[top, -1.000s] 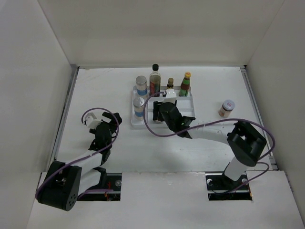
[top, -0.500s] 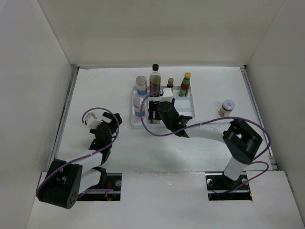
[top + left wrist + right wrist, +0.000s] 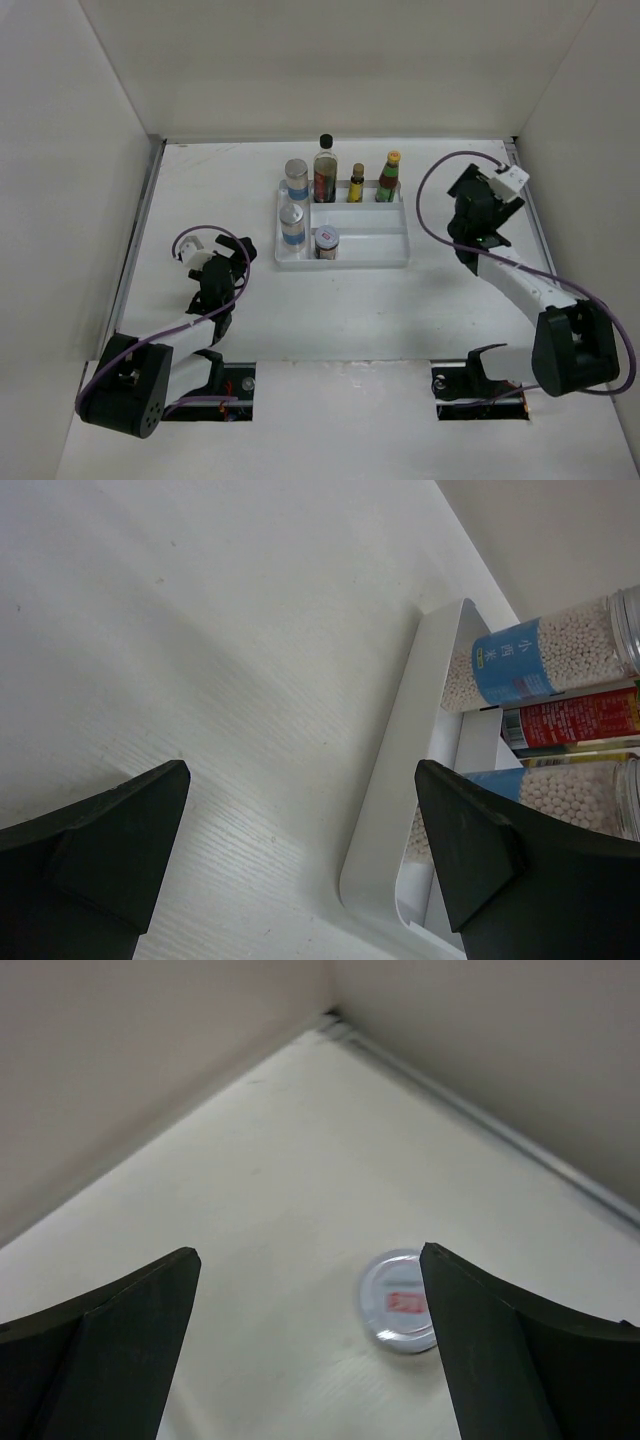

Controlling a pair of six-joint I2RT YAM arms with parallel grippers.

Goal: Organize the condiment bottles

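Condiment bottles, located relative to the tray point(image 3: 380, 250). Six are seen standing in the tray. The far grey jar point(image 3: 296, 178) is placed in its far-left corner, with the near grey jar point(image 3: 291, 222) just in front of it in the left column. Along the far edge, from left to right, are set the dark bottle point(image 3: 325, 172), the yellow bottle point(image 3: 356, 184) and the red bottle point(image 3: 388, 178). One white jar point(image 3: 326, 242) is set at the near edge of the tray, just right of the near grey jar. The second white jar point(image 3: 403, 1300) is left on the table point(image 3: 200, 180) to the right of the tray, well apart from it. It is covered in the top view by the right gripper point(image 3: 307, 1260) and is seen only in the right wrist view, upright, its lid turned to the camera. There it lies below the fingers and nearer the right-hand one. The right gripper is held above this jar, clear of it, with fingers wide apart and nothing between them. The left gripper point(image 3: 236, 248) is placed to the left of the tray, near its near-left corner, with fingers spread wide and nothing gripped. In the left wrist view the tray's left wall and both grey jars, blue-labelled and filled with white beads, are seen beside its right-hand finger.
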